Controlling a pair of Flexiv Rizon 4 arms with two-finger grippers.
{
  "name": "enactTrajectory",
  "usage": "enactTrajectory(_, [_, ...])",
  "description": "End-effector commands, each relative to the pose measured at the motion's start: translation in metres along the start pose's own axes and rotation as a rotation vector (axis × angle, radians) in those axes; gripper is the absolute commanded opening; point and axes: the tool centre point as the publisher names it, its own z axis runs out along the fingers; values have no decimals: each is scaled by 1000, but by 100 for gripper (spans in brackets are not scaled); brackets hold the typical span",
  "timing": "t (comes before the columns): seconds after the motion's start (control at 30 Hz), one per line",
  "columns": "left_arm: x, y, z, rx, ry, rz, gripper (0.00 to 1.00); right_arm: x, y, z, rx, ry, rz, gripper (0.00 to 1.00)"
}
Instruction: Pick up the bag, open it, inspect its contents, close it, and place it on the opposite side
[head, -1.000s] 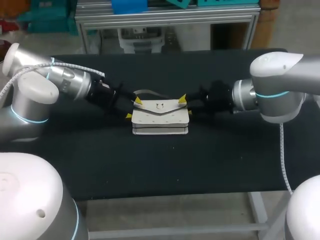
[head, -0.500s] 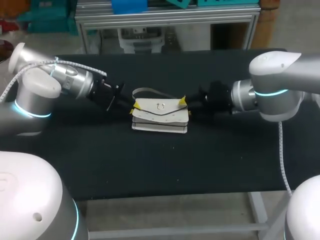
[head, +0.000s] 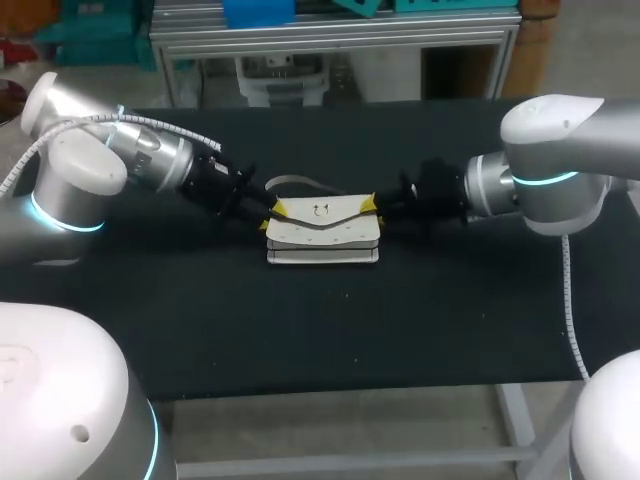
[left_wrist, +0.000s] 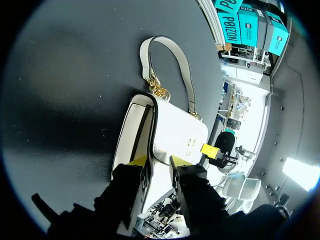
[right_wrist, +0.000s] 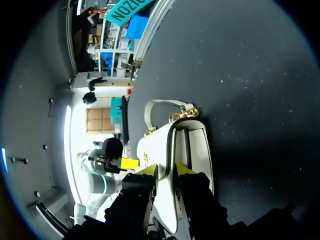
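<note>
Left hand (left_wrist: 155, 161), right hand (right_wrist: 165, 170) on white bag (head: 322, 238)

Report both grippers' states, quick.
Left gripper: shut on one end of the bag.
Right gripper: shut on the bag's other end.

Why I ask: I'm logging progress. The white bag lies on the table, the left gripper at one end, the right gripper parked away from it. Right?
Not quite. The right gripper is not parked away: it is at the other end of the bag, as the head view shows. The bag does lie on the table, the left gripper at one end.
</note>
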Motion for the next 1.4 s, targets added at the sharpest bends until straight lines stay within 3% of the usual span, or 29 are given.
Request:
enactTrajectory(0.03, [2, 9, 3, 33, 12, 25, 100, 7, -2, 8, -4, -4, 0, 100])
enactTrajectory(0.43, [-3, 26, -18, 82, 8, 143, 100, 9, -8, -26, 11, -28, -24, 100])
enactTrajectory(0.5, [-1, 27, -19, 88, 5, 159, 88, 11, -11, -32, 14, -39, -35, 100])
enactTrajectory(0.53, [-1, 28, -19, 83, 7, 171, 72, 12, -11, -35, 17, -45, -41, 100])
enactTrajectory(0.57, [0, 28, -19, 87, 2, 177, 49, 12, -11, -38, 25, -46, -45, 100])
enactTrajectory(0.6, [1, 29, -18, 89, -6, 197, 45, 12, -11, -40, 38, -53, -55, 100])
enactTrajectory(0.73, [2, 32, -12, 81, -34, 245, 35, 12, -10, -51, 52, -89, -80, 100])
enactTrajectory(0.87, [-2, 31, -6, 73, -58, 262, 42, 10, -8, -59, 62, -106, -88, 100])
enactTrajectory(0.97, [-6, 26, -2, 48, -71, 253, 25, 8, -7, -63, 74, -128, -94, 100])
enactTrajectory(1.07, [-8, 24, 2, 19, -94, 253, 27, 4, -5, -65, 83, -138, -95, 100])
enactTrajectory(1.1, [-9, 23, 4, 16, -98, 246, 32, 3, -5, -66, 88, -146, -97, 100])
enactTrajectory(1.2, [-11, 18, 8, -5, -104, 230, 30, -1, -4, -67, 93, -151, -97, 100])
enactTrajectory(1.3, [-14, 11, 11, -6, -107, 205, 0, -3, -5, -69, 97, -156, -97, 100])
enactTrajectory(1.4, [-14, 9, 9, -5, -109, 200, 0, -6, -5, -71, 102, -165, -100, 100])
